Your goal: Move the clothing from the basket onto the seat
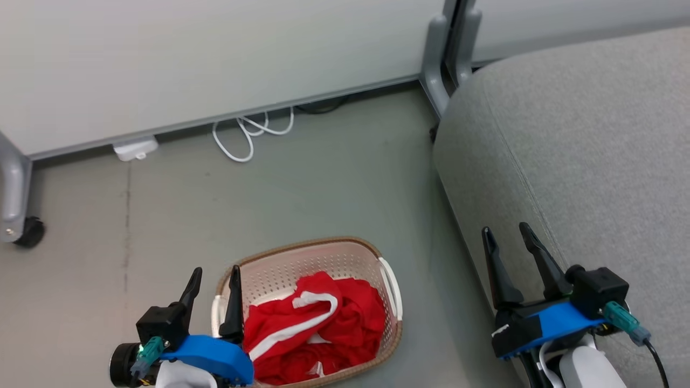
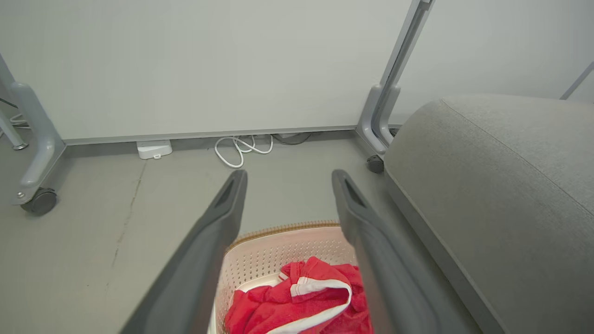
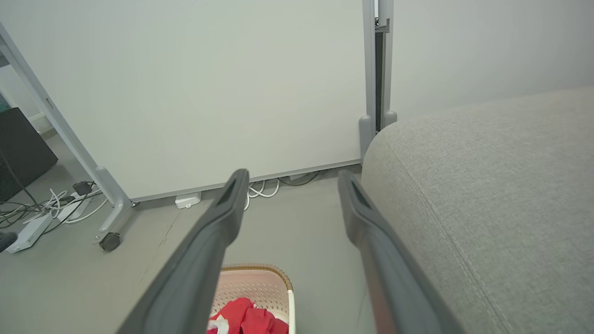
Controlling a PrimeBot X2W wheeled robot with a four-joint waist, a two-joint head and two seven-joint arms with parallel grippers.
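Observation:
Red clothing (image 1: 318, 328) with white stripes lies bunched inside the cream basket (image 1: 302, 258) on the floor; it also appears as clothing (image 2: 306, 297) in the basket (image 2: 278, 241) and clothing (image 3: 246, 320) in the basket (image 3: 260, 283). The grey seat (image 1: 587, 151) rises at the right, also seen as the seat (image 2: 501, 185) and the seat (image 3: 487, 185). My left gripper (image 1: 214, 276) hangs open over the basket's left rim, nothing between its fingers. My right gripper (image 1: 506, 233) stands open above the seat's front-left edge, empty.
A pale partition wall (image 1: 215, 59) runs along the back, with grey metal legs (image 1: 436, 70) and a castor (image 1: 29, 231) at the left. A white cable (image 1: 250, 132) and a small white box (image 1: 135, 148) lie by its base. Grey floor (image 1: 323, 183) lies between basket and wall.

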